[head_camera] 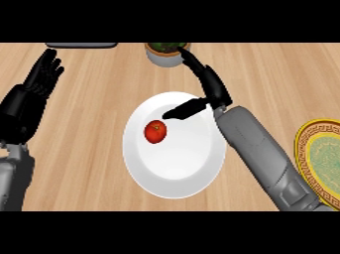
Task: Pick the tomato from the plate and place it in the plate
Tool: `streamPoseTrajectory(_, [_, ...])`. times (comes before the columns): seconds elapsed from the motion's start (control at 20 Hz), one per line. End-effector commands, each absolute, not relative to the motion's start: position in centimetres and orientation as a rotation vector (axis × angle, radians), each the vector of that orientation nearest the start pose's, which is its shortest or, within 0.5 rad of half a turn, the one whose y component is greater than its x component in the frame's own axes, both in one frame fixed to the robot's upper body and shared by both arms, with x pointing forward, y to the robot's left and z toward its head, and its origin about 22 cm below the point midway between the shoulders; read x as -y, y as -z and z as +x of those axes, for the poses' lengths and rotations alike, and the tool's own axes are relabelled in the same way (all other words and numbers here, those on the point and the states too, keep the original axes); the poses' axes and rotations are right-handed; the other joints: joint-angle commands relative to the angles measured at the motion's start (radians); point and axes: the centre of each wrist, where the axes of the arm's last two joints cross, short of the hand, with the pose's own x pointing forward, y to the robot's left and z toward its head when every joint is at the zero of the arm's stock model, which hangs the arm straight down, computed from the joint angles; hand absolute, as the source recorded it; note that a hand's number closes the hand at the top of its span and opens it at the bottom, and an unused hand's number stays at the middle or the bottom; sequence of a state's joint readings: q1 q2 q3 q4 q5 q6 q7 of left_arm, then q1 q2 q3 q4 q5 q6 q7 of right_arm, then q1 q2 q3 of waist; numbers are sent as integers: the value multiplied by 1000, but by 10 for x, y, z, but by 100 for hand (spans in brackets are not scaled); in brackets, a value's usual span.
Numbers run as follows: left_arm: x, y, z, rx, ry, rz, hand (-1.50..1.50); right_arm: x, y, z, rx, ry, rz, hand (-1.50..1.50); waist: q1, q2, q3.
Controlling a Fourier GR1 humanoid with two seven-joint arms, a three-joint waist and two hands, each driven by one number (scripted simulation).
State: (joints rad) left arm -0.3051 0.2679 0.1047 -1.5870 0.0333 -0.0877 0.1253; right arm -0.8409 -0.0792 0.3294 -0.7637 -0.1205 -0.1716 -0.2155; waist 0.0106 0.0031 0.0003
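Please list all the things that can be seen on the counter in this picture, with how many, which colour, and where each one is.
tomato: one, red, on the white plate, left of its middle.
white plate: one, white, at the middle of the counter.
patterned plate: one, yellow rim with a green centre, at the right edge, partly cut off.
potted plant: one, green leaves in a grey pot, at the far edge, middle.
dark object: one, dark grey, at the far edge, left; only a strip shows.
counter: one, light wood.
left hand: one, black, open, fingers up, resting at the left.
right hand: one, black, open, over the white plate's far rim, thumb pointing toward the tomato.
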Motion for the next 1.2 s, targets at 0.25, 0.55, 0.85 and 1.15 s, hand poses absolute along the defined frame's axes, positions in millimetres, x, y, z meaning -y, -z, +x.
streamPoseTrajectory(0.25, [-273,-104,300,1767,243,115,0,221,-55,422,1776,-402,79,-150,4,3,0])
streamPoseTrajectory(0.55, [-284,-96,305,1738,229,117,0,297,-48,408,1798,-413,99,-150,-6,1,0])
streamPoseTrajectory(0.85, [-278,-109,307,1771,246,138,0,344,-64,414,1780,-452,76,-150,8,4,1])
streamPoseTrajectory(1.15, [-265,-117,308,1775,239,122,0,379,-36,390,1836,-479,-26,-150,13,8,2])
